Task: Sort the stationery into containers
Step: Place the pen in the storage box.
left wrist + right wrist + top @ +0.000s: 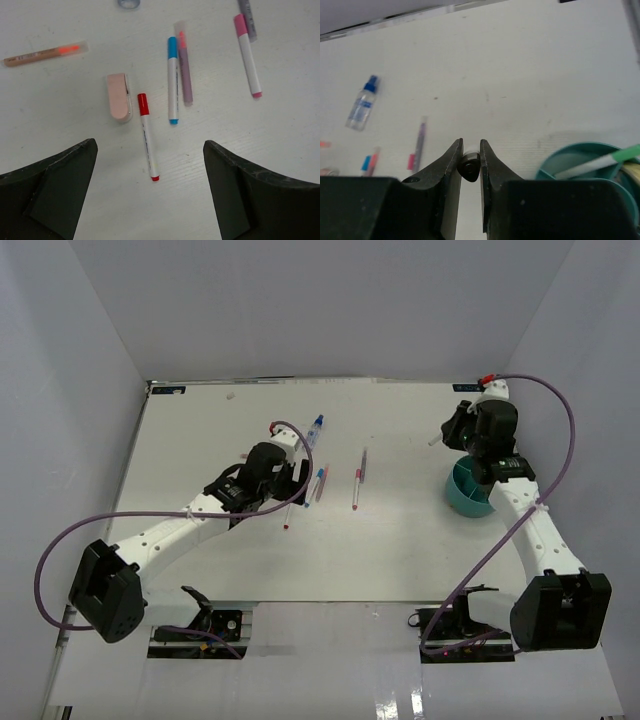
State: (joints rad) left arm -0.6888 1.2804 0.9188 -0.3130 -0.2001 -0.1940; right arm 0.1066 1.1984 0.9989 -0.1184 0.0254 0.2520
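The left gripper hovers low over the left middle of the white table. Its two dark fingers are spread wide with nothing between them. Below the gap a thin white pen with a red cap lies flat on the table. A small pinkish eraser block lies just beside the red cap. On the pen's other side, a blue-capped white pen and a purplish pen with a clear cap lie side by side, almost touching. Farther right is a pink-capped white pen. A small clear bottle with a blue cap lies on its side beyond the left gripper.

At the far right, the right gripper hangs just beyond the far rim of the round teal plastic organiser bowl. Its fingers are pinched narrow on a slim item with a dark rounded end and a white body. It is seen end-on, so what it is cannot be told. Inside the bowl a green-capped white pen leans across a compartment. A yellowish ring shows at the edge of the right wrist view.
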